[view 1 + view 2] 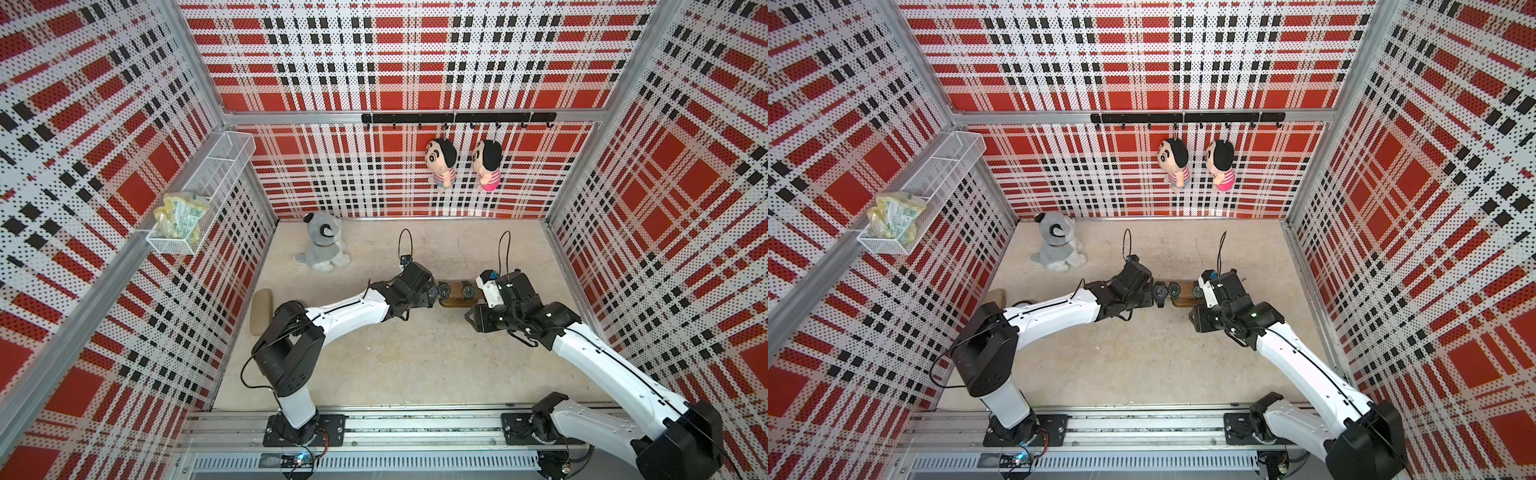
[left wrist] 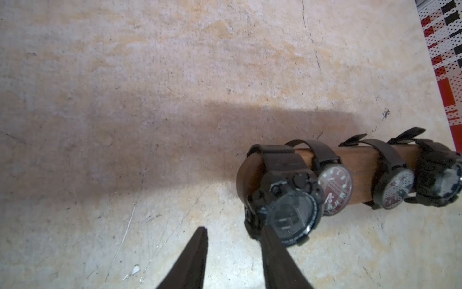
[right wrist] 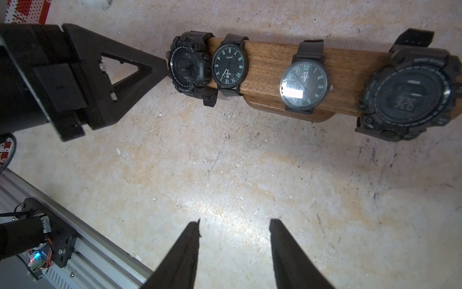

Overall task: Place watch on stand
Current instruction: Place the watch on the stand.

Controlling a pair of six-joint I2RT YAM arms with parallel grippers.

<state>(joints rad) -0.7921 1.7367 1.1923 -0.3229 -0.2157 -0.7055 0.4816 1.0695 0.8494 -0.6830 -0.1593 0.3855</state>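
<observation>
The left gripper (image 2: 235, 229) is released: fingers parted, bare beige tabletop (image 2: 150, 100) between them, nothing clasped. One fingertip (image 2: 268, 237) lies against the case of the chunky black digital watch (image 2: 287, 207). That watch sits on the T-shaped brown wooden stand (image 3: 270, 65), at the bar end nearest the left gripper, with its strap looped round the bar.

Further along the stand:
- a slim black round-dial watch (image 3: 230, 66) just beside the first
- a second round-dial watch (image 3: 303, 81) past the middle, above the small rounded base
- another bulky black digital watch (image 3: 410, 97) at the far end

The right gripper (image 3: 236, 221) is also released and empty. It hangs over the tabletop on the robot's side of the stand, clear of it.
</observation>
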